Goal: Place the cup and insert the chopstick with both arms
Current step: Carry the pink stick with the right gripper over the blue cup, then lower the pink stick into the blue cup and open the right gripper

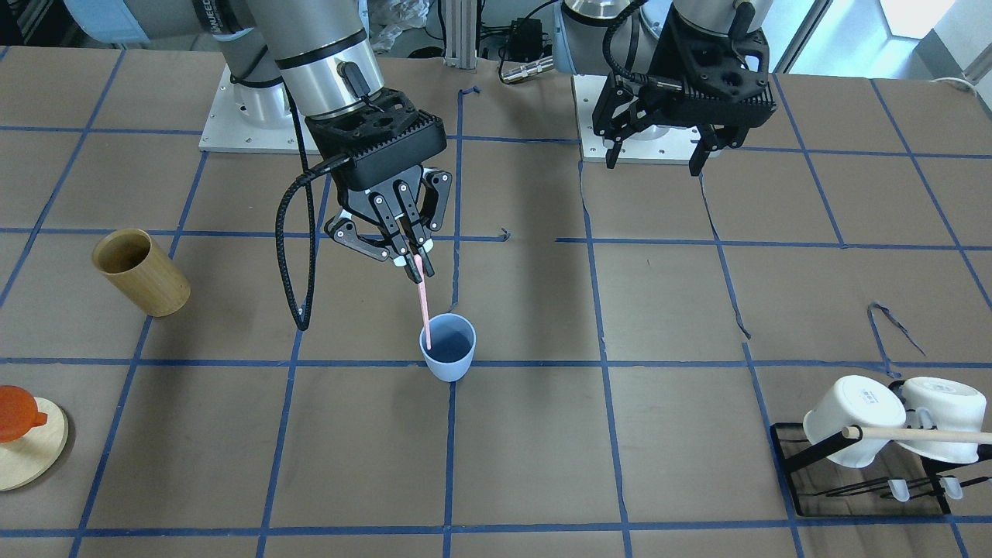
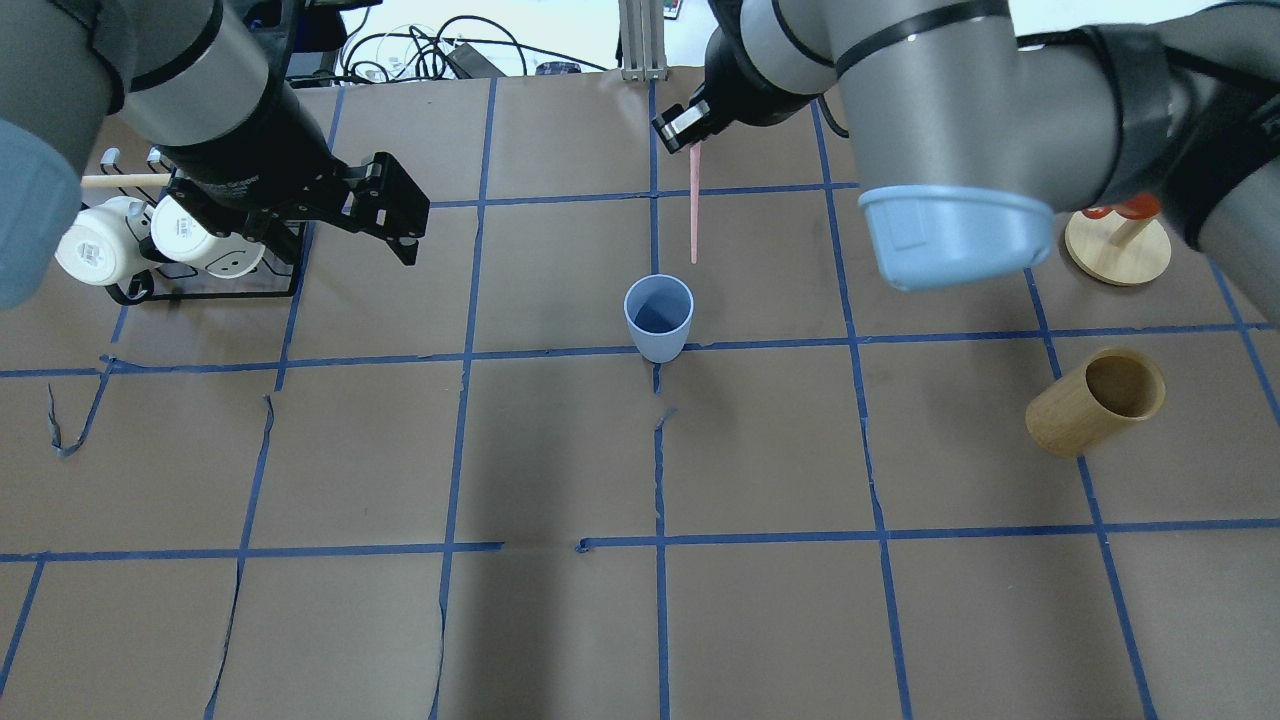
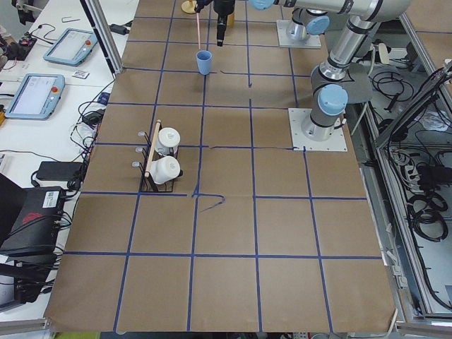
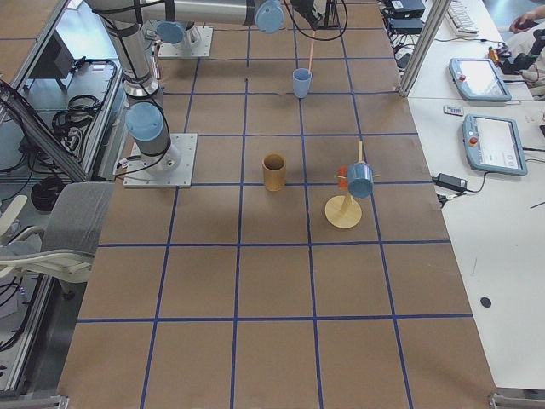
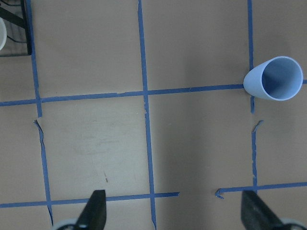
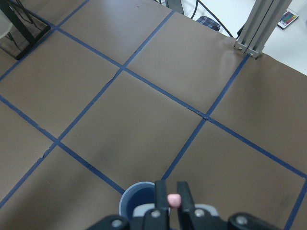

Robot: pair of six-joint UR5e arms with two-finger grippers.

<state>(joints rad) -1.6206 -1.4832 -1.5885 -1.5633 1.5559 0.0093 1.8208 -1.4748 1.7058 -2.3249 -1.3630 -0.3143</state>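
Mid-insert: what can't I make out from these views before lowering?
1. Tip of the chopstick: front view, it overlaps the blue cup rim, so depth is unclear; right wrist view, the right gripper covers the shaft.
2. Orange piece on the wooden stand: cut by the front view's edge; right arm covers most of it overhead.
3. Side views: grip too small.

Looks straight down on a brown paper-covered table (image 5: 96, 153) gridded with blue tape lines (image 5: 146, 143). Notes a light-blue cup (image 5: 276, 79) at upper right, mouth toward the camera, standing on a tape crossing. Records the left gripper (image 5: 175, 215) at the bottom edge, fingertips (image 5: 94, 213) spread wide, bare paper between them. Shows a black rack (image 5: 14, 51) in the top-left corner, possibly holding a white item (image 5: 2, 34), mostly cropped.
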